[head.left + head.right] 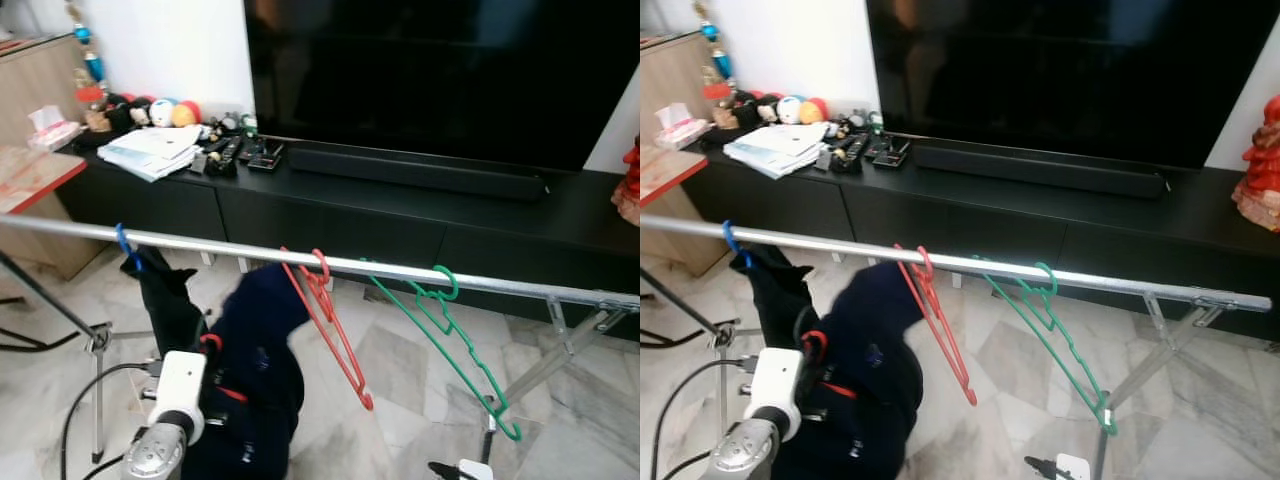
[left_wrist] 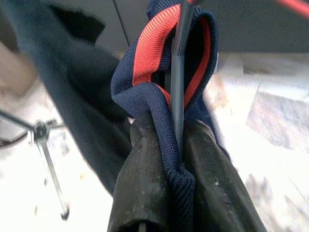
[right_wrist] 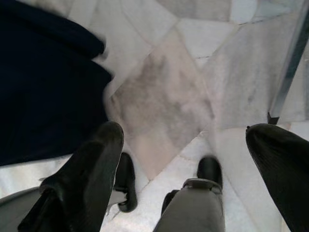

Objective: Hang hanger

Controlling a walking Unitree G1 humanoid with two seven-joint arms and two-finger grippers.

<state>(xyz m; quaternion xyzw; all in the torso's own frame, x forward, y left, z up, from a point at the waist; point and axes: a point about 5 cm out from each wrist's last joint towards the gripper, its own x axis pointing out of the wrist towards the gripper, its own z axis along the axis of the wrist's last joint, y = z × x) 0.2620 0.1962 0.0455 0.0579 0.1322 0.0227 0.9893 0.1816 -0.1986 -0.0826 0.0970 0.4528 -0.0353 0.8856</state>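
A humanoid robot is working at a clothes rail in a living room. At seven o'clock, nearest the viewer, its left gripper (image 2: pixel 176 159) is clamping the navy-and-orange edge of a dark garment (image 1: pixel 255 370) together with a thin dark rod, probably part of the hanger it is meant to hang, though the cloth is hiding the rest. At five o'clock the right gripper (image 3: pixel 188 159) is idling low, fingers spread wide over the marble floor (image 3: pixel 164 96).

The pinch is sitting on slippery fabric, so the load may be slipping or swinging as it is being lifted, and it could be knocking the red hanger (image 1: pixel 330 320) at the centre, which is hanging just beside the garment on the silver rail (image 1: pixel 400 268). A green hanger (image 1: pixel 450 335) is hanging at three o'clock and a blue hook (image 1: pixel 124 245) at nine.

Farther off, at twelve o'clock, a black cabinet (image 1: pixel 400 215) is carrying a soundbar (image 1: pixel 415 170), papers (image 1: pixel 150 150), toys and a large dark television (image 1: pixel 440 70).
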